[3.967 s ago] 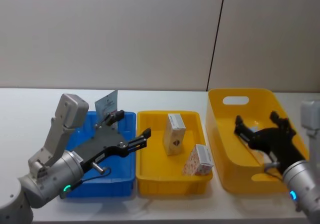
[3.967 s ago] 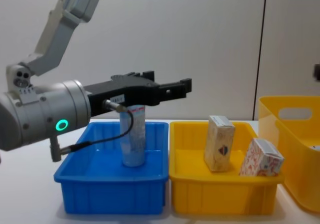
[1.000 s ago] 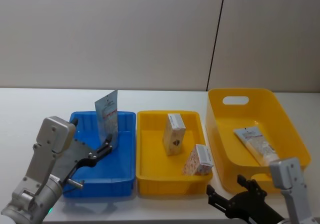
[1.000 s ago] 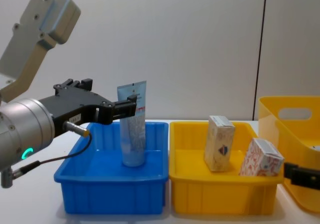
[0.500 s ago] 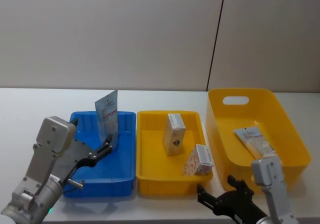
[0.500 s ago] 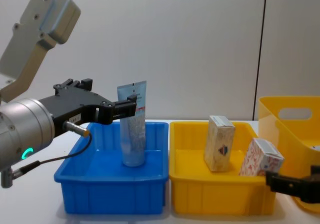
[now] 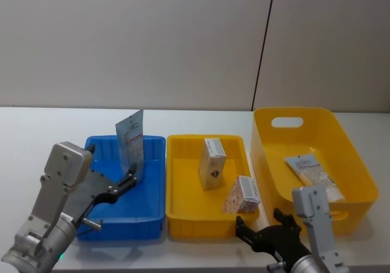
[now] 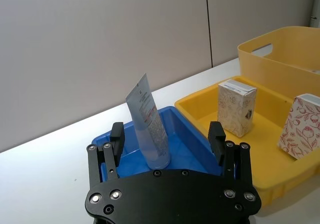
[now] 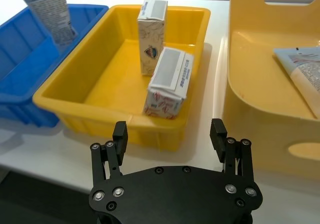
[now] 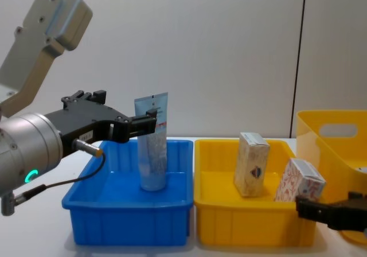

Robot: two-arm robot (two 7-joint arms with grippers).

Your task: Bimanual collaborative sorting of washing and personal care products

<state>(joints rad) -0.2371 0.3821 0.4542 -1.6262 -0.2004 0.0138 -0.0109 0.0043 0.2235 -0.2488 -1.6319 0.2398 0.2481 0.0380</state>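
The 1st pale-blue tube (image 7: 131, 144) stands nearly upright on its cap at the back of the blue tray (image 7: 146, 195), and a 2nd tube (image 7: 311, 169) lies flat in the deep yellow bin (image 7: 268, 157). Between them, in the yellow tray (image 7: 183, 187), the cream carton (image 7: 212, 163) stands upright and the white patterned carton (image 7: 242, 195) sits tilted near the front right corner.

The left gripper (image 8: 166, 134) hangs close to the standing tube with its jaws spread wide and nothing held; we cannot tell whether a finger touches it. The right gripper (image 9: 168, 130), also wide open and empty, sits low in front of the yellow tray.

We judge 2 risks. The standing tube looks top-heavy on a small base, so a sideways brush from a left finger could topple it. On the right, a low forward reach could catch the tray's front rim and shove the tray, or tip the tilted carton against the cream 1
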